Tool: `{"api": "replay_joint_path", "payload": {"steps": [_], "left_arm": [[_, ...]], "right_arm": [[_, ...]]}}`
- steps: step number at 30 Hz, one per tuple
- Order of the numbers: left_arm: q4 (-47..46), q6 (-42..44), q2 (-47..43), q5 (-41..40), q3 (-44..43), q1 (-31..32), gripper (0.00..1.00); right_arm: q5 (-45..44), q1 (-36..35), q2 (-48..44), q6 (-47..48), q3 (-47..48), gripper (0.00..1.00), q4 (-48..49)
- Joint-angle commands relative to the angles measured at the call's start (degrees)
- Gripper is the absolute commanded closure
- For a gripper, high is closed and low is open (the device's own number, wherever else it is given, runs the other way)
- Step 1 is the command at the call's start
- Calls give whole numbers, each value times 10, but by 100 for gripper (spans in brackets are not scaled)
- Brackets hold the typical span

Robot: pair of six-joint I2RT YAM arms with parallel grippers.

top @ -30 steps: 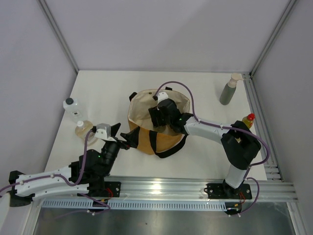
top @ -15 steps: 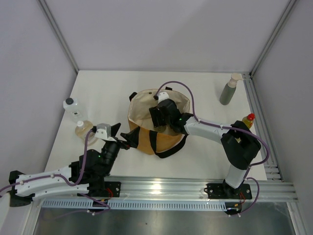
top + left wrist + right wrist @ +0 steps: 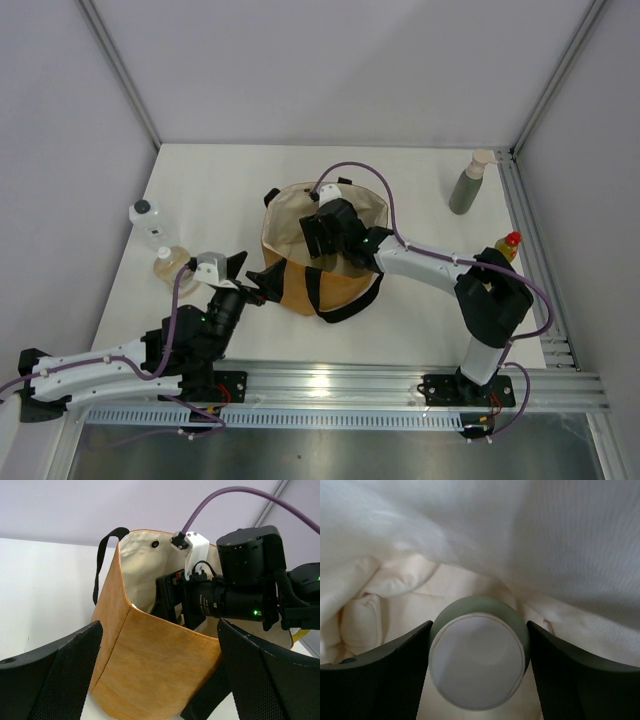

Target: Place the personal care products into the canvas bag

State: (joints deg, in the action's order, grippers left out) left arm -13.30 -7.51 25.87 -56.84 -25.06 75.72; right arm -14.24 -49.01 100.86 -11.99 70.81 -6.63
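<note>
1. The canvas bag (image 3: 345, 285) is seen standing open near the middle of the white table (image 3: 230, 185); its cream lining is exposed, and a black strap handle (image 3: 271, 195) is hung over its far left rim.
2. The right gripper (image 3: 478, 642) is reached down into the bag's mouth from the right; a grey-green round container (image 3: 477, 672) with a pale flat end is seen between its fingers (image 3: 380, 675), against the cream lining; both fingers are set close at its sides, yet whether it is pinched or loose cannot be told.
3. The left gripper (image 3: 254, 273) is held at the bag's near left corner, by the tan outer wall; its fingers are spread wide with nothing gripped; whether the wall is touched cannot be told.
4. The grey-green bottle with beige cap (image 3: 467, 183) is stood upright at the far right corner of the table, well apart from the bag.
5. The yellow bottle with red cap (image 3: 509, 244) is placed at the right edge, partly hidden behind the right arm.
6. The clear square bottle with black cap (image 3: 148, 222) is set at the left edge; the amber round bottle with white cap (image 3: 172, 264) is found just beside it on the near side; both are kept outside the bag, left of the left gripper.
7. A purple cable (image 3: 370, 175) is arched over the bag's far rim.
</note>
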Motion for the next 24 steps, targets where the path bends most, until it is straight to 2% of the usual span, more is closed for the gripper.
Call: {"api": "replay_joint_path", "payload": {"steps": [1, 11, 15, 19, 22, 24], "left_arm": [[-21, -9, 2, -15, 2, -3, 1], [-23, -6, 1, -15, 4, -8, 1], [-23, -2, 5, -16, 4, -8, 1], [-26, -3, 9, -16, 3, -10, 1], [-25, -3, 13, -17, 3, -11, 1], [-25, -5, 13, -17, 2, -11, 1]], "right_arm": [[-19, -6, -46, -2, 47, 22, 22], [-45, -6, -120, 12, 92, 17, -47], [-61, 5, -196, 25, 101, 17, -80], [-76, 44, -284, 26, 78, 10, -98], [-111, 86, -348, 29, 51, 7, -108], [-168, 109, -375, 37, 42, 6, -118]]}}
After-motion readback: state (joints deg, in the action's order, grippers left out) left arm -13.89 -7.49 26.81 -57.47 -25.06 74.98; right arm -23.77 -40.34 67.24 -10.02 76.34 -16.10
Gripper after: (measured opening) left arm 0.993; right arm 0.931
